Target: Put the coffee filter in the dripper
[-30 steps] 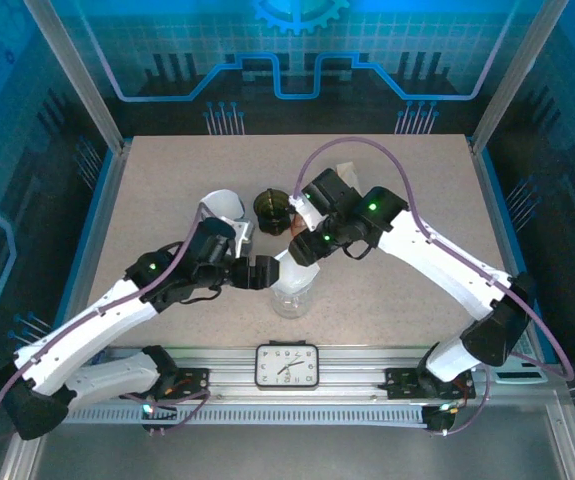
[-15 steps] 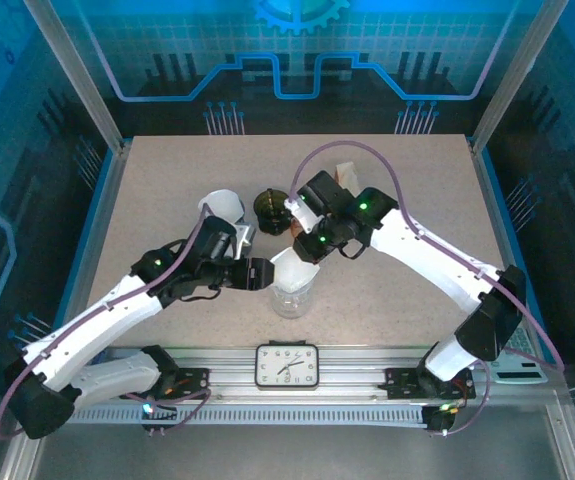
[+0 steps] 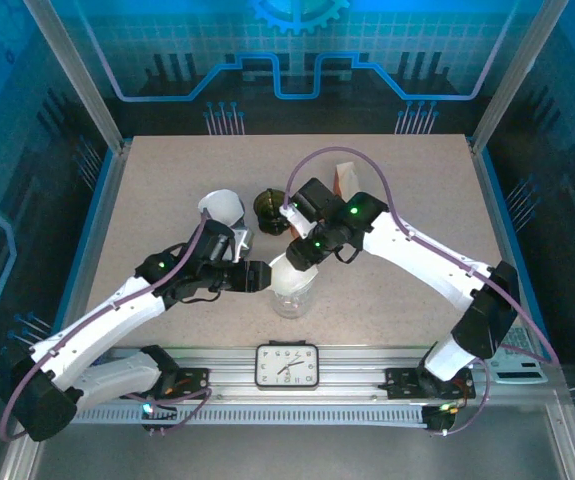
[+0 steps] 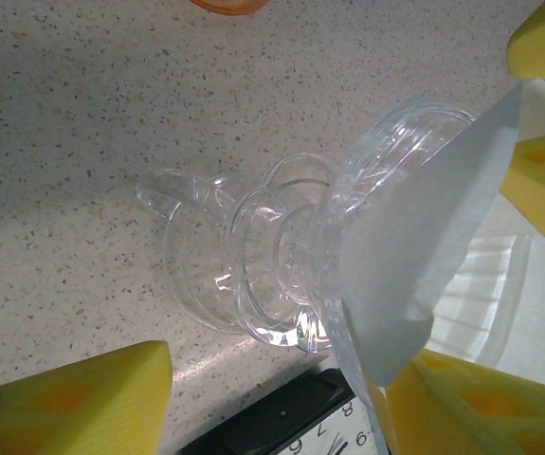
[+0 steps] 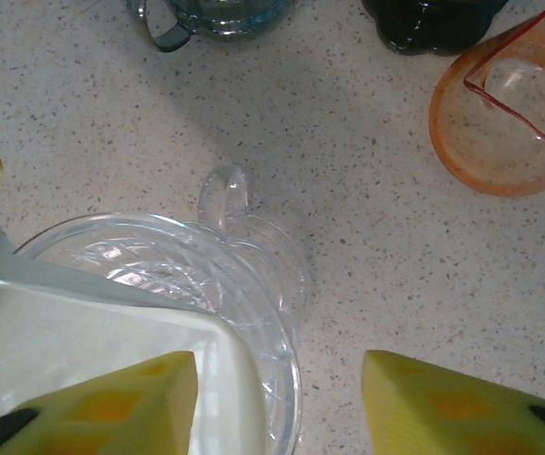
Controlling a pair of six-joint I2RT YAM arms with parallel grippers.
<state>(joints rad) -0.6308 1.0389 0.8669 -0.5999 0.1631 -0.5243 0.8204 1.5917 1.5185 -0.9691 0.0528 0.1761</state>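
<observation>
My left tool (image 3: 260,275) is open beside the dripper (image 4: 272,265), a pad on either side of its rim, and I cannot tell whether either touches the glass. The filter (image 4: 424,256) sits in the dripper's mouth, one edge standing above the rim. My right tool (image 5: 280,370) hangs open above the rim, one pad just beside the filter, holding nothing.
</observation>
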